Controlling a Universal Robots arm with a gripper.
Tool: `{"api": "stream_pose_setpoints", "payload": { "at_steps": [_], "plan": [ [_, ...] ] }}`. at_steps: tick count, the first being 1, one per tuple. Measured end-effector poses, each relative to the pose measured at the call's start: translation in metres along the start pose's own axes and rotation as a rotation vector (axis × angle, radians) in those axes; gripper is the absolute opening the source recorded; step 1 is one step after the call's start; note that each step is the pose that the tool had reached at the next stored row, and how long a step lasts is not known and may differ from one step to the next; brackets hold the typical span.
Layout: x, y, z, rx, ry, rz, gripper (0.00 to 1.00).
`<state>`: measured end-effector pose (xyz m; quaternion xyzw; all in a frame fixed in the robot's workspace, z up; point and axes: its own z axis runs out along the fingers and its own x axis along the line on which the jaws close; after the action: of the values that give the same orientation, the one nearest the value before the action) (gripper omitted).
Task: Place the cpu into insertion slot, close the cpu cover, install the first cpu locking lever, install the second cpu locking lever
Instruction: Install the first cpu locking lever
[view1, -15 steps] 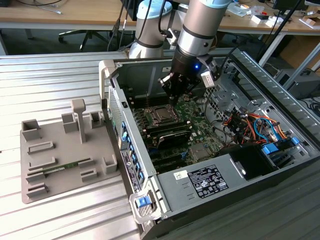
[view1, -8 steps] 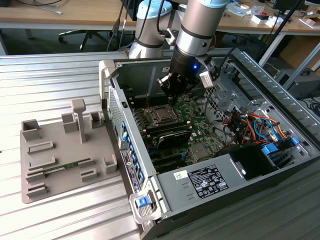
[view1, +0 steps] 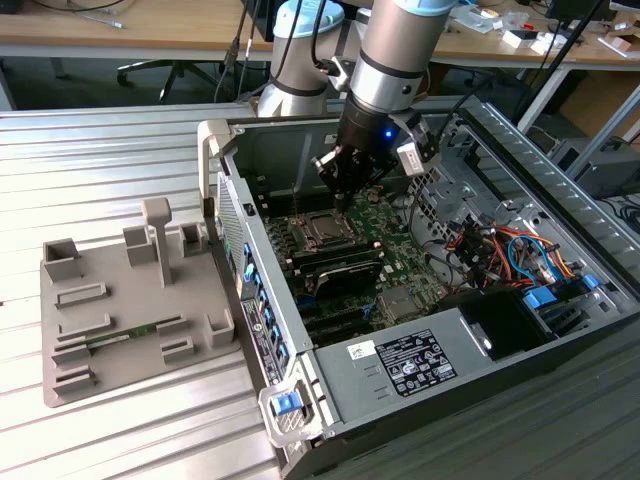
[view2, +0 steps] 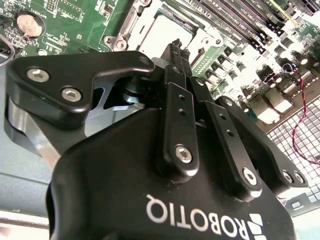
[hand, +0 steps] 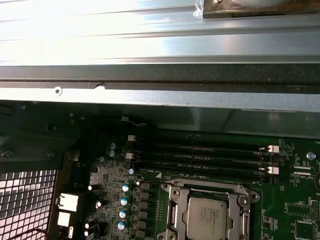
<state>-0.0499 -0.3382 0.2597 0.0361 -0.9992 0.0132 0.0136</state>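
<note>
**Chip seated, cover down, levers unclear**

The open computer case (view1: 262, 318) is lying on the ribbed worktop (view1: 110, 150), its green motherboard (view1: 392, 222) facing up. The gripper (view1: 340, 203) is hovering at the edge of the insertion slot (view1: 322, 232), its fingers (view2: 176, 56) pressed together and pinching nothing. The cpu cover (hand: 173, 212) is lying flat around the cpu (hand: 209, 220), which is sitting in the slot (so the first two steps look done). Whether either locking lever is latched, I cannot tell.

The arm (view1: 398, 45) comes steeply down from above, its silver wrist (view1: 385, 85) directly over the black end effector (view1: 341, 200), which points downward. In the second wrist view its fingers (view2: 178, 107) are drawn together, tips meeting, with nothing visible between them.
</note>
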Motion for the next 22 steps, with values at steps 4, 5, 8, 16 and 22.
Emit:
{"api": "stream_pose_setpoints", "payload": {
  "at_steps": [4,5,8,16,22],
  "plan": [
    [0.0028,0.0002,0.0001,0.0000,0.0000,0.000,0.10],
    [0.0041,0.0003,0.0001,-0.0001,0.0000,0.000,0.10],
    [0.0045,0.0003,0.0001,0.0000,0.0000,0.000,0.10],
    [0.0056,0.0004,0.0001,0.0000,0.0000,0.000,0.10],
    [0.0070,0.0005,0.0002,0.0000,0.0000,0.000,0.10]
  ]
}}
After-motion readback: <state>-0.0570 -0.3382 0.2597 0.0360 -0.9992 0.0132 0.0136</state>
